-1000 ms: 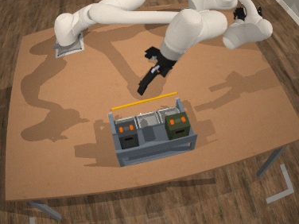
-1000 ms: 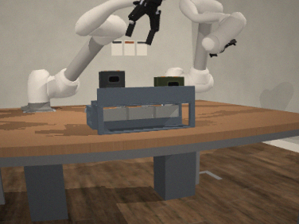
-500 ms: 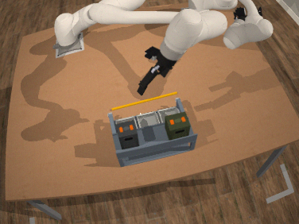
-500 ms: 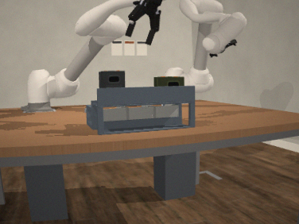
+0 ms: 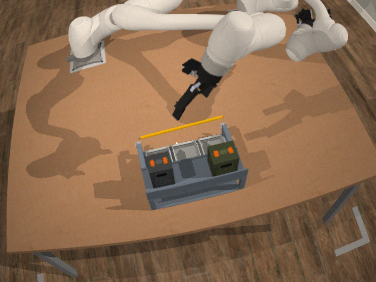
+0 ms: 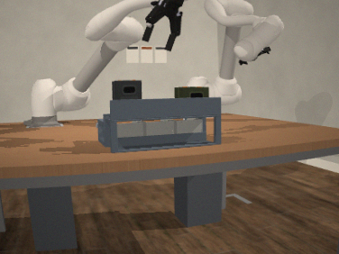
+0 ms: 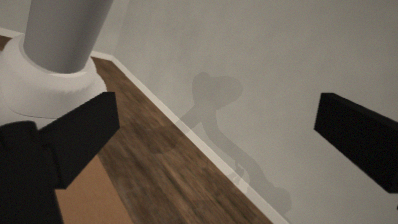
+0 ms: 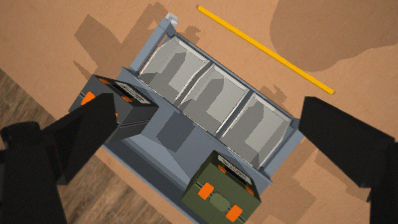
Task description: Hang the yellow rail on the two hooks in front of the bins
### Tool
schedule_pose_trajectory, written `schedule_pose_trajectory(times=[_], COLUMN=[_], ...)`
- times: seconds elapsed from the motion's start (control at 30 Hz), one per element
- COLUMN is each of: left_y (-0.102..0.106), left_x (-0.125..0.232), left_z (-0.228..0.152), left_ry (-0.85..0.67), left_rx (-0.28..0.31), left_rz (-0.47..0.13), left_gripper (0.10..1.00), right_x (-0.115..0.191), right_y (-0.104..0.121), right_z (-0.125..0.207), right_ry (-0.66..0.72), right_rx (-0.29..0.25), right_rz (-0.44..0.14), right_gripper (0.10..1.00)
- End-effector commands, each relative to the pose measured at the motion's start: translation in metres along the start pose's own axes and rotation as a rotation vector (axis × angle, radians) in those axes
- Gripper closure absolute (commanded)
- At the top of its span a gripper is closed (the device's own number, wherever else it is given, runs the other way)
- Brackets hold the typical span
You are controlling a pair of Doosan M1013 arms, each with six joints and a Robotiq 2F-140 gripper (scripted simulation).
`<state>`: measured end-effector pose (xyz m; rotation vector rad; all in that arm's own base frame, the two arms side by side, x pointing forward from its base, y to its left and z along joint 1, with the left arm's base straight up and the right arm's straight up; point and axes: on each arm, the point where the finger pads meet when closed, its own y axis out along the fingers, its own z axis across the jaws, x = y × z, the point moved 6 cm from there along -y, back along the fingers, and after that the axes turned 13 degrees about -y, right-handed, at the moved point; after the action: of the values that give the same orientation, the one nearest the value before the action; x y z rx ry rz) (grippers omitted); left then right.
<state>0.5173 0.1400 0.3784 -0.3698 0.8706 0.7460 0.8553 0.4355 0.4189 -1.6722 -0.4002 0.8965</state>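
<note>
Yellow rail [image 5: 181, 127] [image 8: 265, 49], slim, straight and smooth, lying on the tan tabletop [image 5: 65, 200] [image 6: 257, 131] [image 8: 30, 45], just beside the blue-grey shelf [image 5: 200, 186] [image 6: 165, 109] [image 8: 145, 48] and its row of three open, pale grey trays! Up on the shelf, two boxy cases, one charcoal [image 5: 161, 172] [image 6: 126, 90] [image 8: 127, 112], one olive green [image 5: 223, 160] [image 6: 191, 92] [image 8: 220, 192], both with orange tabs and pale labels, their print too small to read. Right gripper [image 5: 181, 93] [image 6: 157, 44] [image 8: 210, 111] above, fingers spread wide and holding nothing; left gripper [image 5: 315, 14] [image 6: 255, 57] [image 7: 217, 111] well away, also empty, fingers wide apart
</note>
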Motion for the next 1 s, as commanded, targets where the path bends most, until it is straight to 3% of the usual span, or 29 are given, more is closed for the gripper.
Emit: schedule_pose_trajectory(times=[0.0, 0.23, 0.67, 0.73, 0.97], left_y=[0.007, 0.023, 0.084, 0.084, 0.128], left_x=[0.003, 0.009, 0.033, 0.033, 0.046], left_z=[0.001, 0.003, 0.005, 0.005, 0.002], left_ry=[0.027, 0.087, 0.316, 0.316, 0.476], left_rx=[-0.016, -0.051, -0.190, -0.190, -0.296], left_rz=[0.002, 0.007, 0.008, 0.008, -0.011], left_gripper=[0.098, 0.098, 0.098, 0.098, 0.098], right_x=[-0.001, -0.001, -0.001, -0.001, -0.001], right_y=[-0.001, -0.001, -0.001, -0.001, -0.001], right_z=[0.000, 0.000, 0.000, 0.000, 0.000], right_ry=[0.000, 0.000, 0.000, 0.000, 0.000], right_rx=[0.000, 0.000, 0.000, 0.000, 0.000], right_rz=[-0.002, -0.002, -0.002, -0.002, -0.002], right_gripper=[0.098, 0.098, 0.098, 0.098, 0.098])
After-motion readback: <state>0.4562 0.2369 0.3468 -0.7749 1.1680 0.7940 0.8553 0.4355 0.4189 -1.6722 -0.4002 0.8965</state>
